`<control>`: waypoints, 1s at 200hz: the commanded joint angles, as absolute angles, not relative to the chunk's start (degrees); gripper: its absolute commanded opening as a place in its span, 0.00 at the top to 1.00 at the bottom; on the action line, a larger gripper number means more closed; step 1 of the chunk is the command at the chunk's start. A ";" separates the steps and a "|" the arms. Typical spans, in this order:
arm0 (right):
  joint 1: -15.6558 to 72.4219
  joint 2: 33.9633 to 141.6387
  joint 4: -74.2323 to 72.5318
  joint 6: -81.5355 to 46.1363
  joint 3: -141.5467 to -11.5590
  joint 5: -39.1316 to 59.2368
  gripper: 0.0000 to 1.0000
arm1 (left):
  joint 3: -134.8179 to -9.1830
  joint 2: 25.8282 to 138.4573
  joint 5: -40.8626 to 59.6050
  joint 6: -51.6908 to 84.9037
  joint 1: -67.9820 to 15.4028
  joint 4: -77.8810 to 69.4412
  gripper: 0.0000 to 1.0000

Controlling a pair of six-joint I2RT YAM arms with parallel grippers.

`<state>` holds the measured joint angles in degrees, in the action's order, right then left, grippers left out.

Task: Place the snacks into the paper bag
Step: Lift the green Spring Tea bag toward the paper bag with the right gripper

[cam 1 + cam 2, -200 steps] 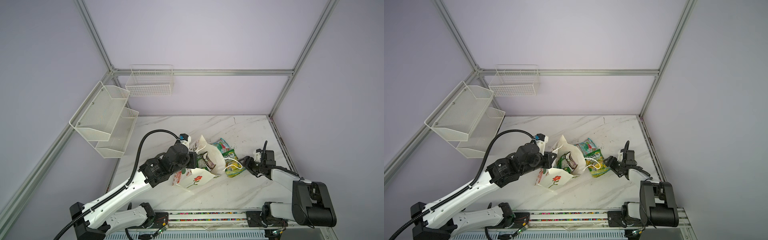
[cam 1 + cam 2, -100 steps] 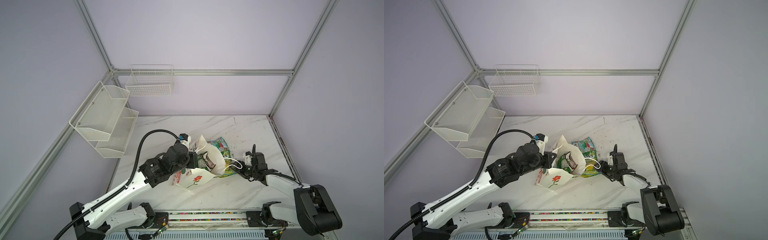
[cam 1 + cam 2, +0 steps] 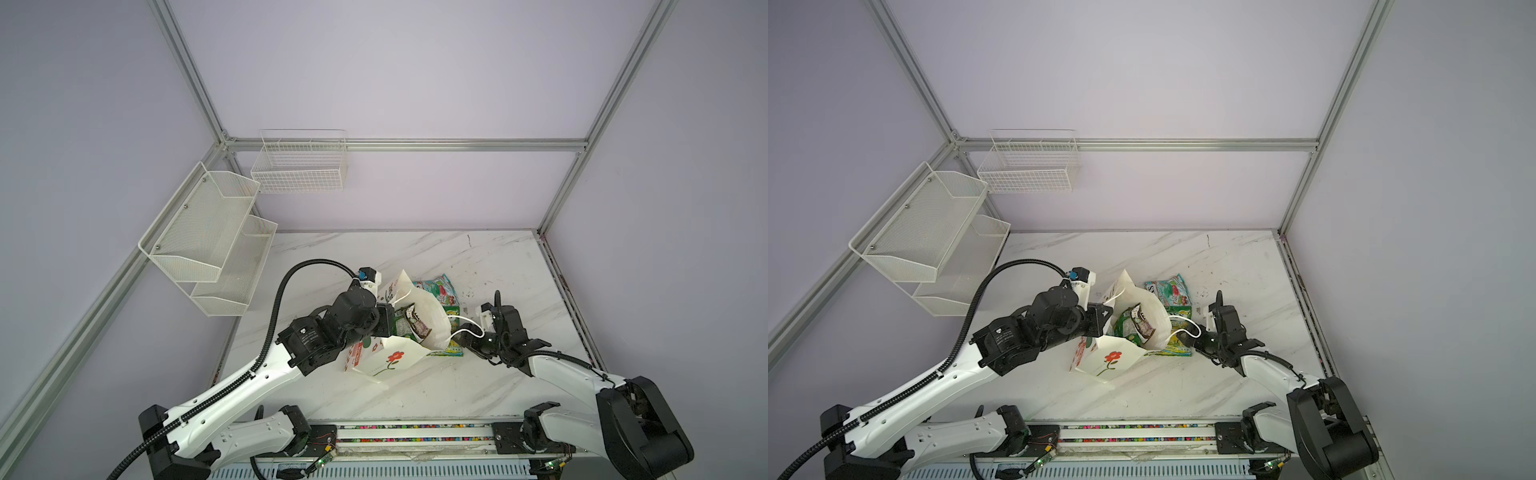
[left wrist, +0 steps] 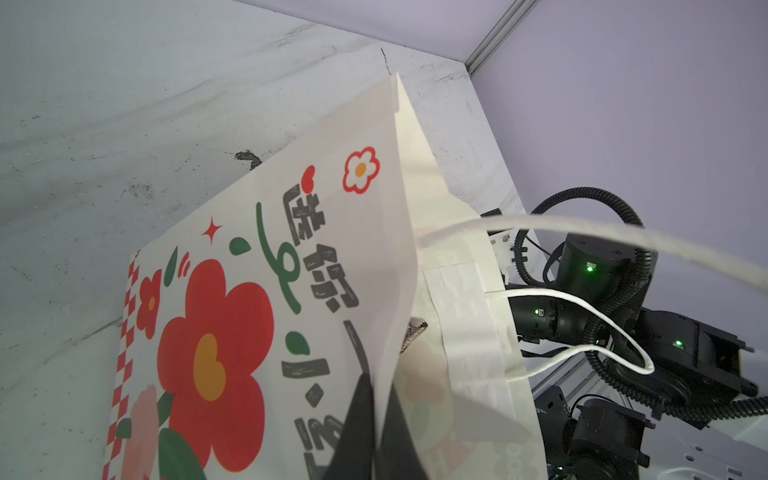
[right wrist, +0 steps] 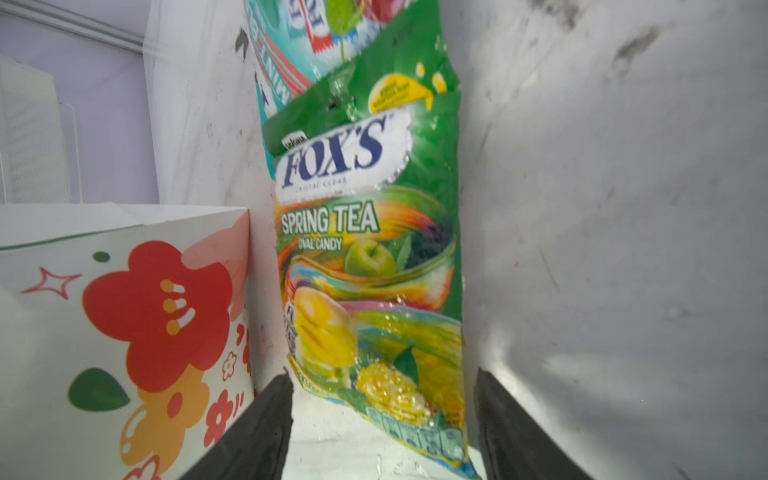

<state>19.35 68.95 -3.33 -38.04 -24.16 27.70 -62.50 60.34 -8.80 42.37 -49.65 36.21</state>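
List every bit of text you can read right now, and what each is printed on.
"FOX'S": green pouch, right wrist view.
"SPRING TEA": same pouch.
"OVAL CANDY": same pouch.
Small line under "FOX'S": too blurred.
"MINT": teal pouch, sideways, rest cut off.
Black Chinese characters on the paper bag: sideways, not readable to me.

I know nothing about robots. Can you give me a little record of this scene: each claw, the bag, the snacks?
Bag: on the table, mouth open
Left gripper: shut on bag rim
Right gripper: open, jaws astride one end of the green pouch
In bag: packets, count unclear
Outside bag: green pouch, teal pouch next to it
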 commanded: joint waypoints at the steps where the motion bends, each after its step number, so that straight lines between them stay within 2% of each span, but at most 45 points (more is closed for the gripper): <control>1: 19.44 70.88 -2.34 -37.38 -27.69 25.13 0.29 | -67.12 58.16 -10.37 41.82 -49.74 33.84 1.00; 79: 19.56 77.38 -2.93 -36.21 -29.03 23.38 0.29 | -66.70 57.81 -10.72 41.94 -49.70 34.11 1.00; 141: 19.82 82.05 -8.36 -36.11 -27.41 27.24 0.33 | -67.50 59.06 -10.24 42.01 -49.74 34.00 1.00; 178: 19.87 83.15 -10.27 -36.72 -26.27 27.14 0.40 | -67.42 58.71 -10.34 42.11 -49.75 33.96 1.00; 200: 19.91 82.92 -10.64 -37.09 -25.96 27.16 0.54 | -67.50 58.71 -10.36 42.14 -49.79 33.93 1.00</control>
<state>19.51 82.15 -11.40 -36.80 -27.55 27.38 -62.50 59.24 -10.26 42.39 -49.65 36.86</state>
